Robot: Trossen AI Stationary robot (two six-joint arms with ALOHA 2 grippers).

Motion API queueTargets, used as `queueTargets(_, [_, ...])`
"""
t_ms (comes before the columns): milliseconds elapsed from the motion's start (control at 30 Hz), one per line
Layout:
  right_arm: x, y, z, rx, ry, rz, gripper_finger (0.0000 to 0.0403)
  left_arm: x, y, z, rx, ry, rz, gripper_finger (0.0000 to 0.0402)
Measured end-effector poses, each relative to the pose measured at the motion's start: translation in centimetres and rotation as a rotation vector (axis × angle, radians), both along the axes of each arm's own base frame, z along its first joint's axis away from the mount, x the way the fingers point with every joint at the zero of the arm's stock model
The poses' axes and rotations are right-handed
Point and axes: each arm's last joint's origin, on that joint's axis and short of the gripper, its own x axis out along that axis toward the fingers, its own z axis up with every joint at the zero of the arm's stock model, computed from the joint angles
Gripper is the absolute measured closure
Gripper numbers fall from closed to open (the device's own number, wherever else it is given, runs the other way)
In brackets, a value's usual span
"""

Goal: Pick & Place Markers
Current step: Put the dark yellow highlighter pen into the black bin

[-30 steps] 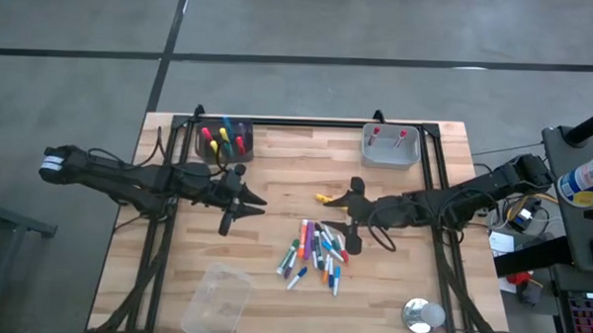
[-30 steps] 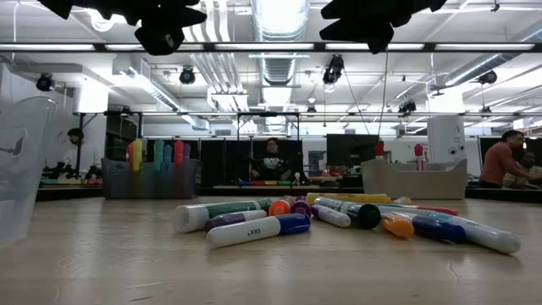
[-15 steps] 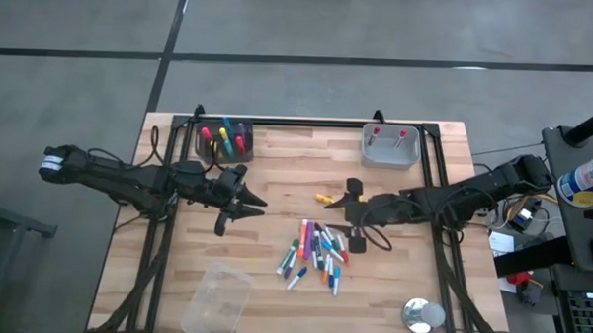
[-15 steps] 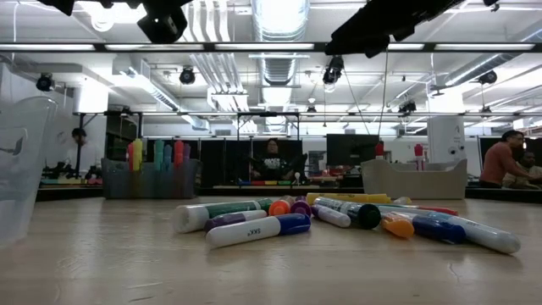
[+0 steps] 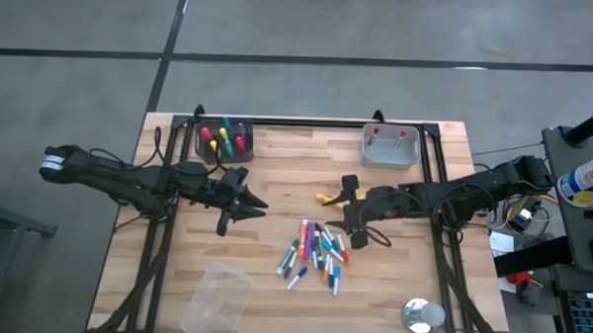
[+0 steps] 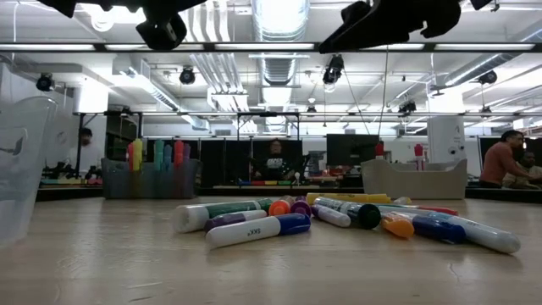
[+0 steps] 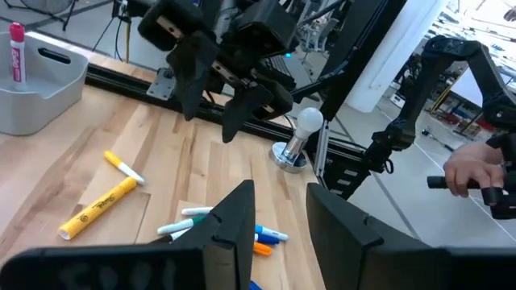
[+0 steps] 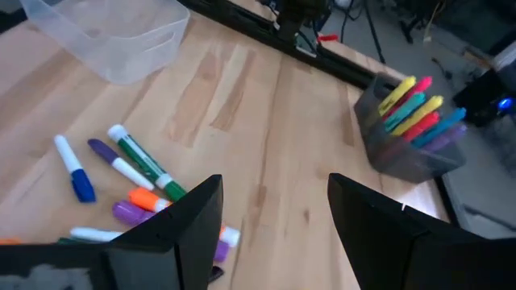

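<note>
Lying mostly lengthwise front-to-back, seemingly, the markers (image 5: 313, 251) (one loose heap).

- In the low view both arms are cut off by the top edge, showing only as dark shapes.
- The clear container (image 6: 21, 165) is cut by the low view's left edge.
- The markers (image 5: 315, 254) overlap in their pile, so those underneath are partly hidden and too small in the high view to count.
- Print on the yellow marker (image 7: 98, 209) is too small to read.

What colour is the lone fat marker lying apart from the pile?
Yellow; the fat marker shows best in the left wrist view.
</note>
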Motion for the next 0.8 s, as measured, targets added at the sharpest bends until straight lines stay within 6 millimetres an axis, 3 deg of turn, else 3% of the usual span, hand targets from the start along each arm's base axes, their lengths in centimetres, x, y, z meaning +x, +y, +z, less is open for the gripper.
queueTargets(267, [0.9,-0.4,1.0,-0.125,-0.013,0.056,0.0184,0.0,0.0,0.0,-0.006,0.001,0.001,0.0296])
queueTargets(800, [7.6,-2.6,0.1,-0.079,0.451,-0.063,0.0184,-0.1,0.0,0.0,-0.025,0.003,0.009,0.0296])
